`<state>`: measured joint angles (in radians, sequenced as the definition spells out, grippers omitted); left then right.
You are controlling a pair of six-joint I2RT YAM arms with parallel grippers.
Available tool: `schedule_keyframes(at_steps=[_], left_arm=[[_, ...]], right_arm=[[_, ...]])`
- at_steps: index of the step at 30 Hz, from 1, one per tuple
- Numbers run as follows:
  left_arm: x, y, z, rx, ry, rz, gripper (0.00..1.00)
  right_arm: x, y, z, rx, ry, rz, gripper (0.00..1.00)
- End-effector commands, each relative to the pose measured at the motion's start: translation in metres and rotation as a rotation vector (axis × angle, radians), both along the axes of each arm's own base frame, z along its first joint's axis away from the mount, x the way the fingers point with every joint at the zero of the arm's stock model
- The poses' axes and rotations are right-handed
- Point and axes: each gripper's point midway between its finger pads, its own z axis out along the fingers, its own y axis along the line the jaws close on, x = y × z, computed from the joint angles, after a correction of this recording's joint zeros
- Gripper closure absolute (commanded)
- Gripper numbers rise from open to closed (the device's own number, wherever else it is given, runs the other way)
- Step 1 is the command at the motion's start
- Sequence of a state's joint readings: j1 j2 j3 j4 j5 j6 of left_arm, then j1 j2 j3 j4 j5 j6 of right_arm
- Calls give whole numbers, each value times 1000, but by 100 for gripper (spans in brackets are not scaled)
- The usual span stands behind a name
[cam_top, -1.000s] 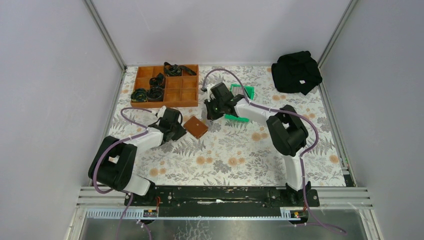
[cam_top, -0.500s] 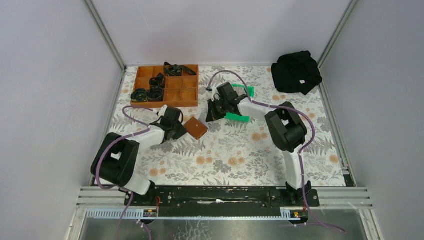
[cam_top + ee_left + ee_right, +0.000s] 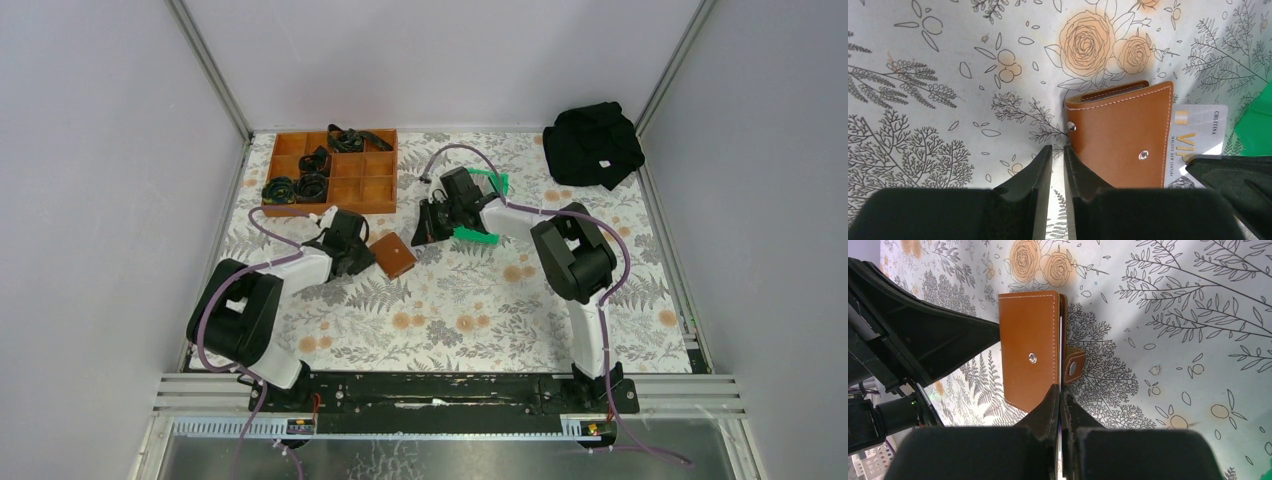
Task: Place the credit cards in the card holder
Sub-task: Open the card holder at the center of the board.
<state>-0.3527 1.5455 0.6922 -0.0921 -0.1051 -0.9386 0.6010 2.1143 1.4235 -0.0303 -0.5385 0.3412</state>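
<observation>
The brown leather card holder lies on the floral cloth between the arms, snap tab loose. My right gripper is shut on a thin credit card held edge-on, whose front end sits in the holder's open side. From the left wrist this card shows silver with "VIP" lettering beside the card holder. My left gripper rests at the holder's left edge, jaws a narrow slit apart, only cloth between them. From above, the left gripper and right gripper flank the holder.
A wooden compartment tray with black items stands at the back left. A green plastic object lies beneath the right gripper. A black bag sits at the back right. The left arm's black body is close to the holder.
The right wrist has swung slightly to the right while its fingertips stay by the holder. The left arm has edged a little toward the back. The holder has barely moved.
</observation>
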Motion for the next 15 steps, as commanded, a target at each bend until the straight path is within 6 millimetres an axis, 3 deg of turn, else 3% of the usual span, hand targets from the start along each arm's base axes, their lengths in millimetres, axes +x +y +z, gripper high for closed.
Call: schedule_keyframes(at_steps=[1, 7, 15], left_arm=[[2, -2, -8, 18, 9, -36, 78], [0, -4, -12, 11, 19, -55, 78], [-8, -3, -18, 16, 40, -71, 78]], right_arm=[[0, 5, 7, 52, 5, 0, 100], [-3, 2, 2, 58, 22, -33, 100], [4, 4, 15, 102, 27, -80, 100]])
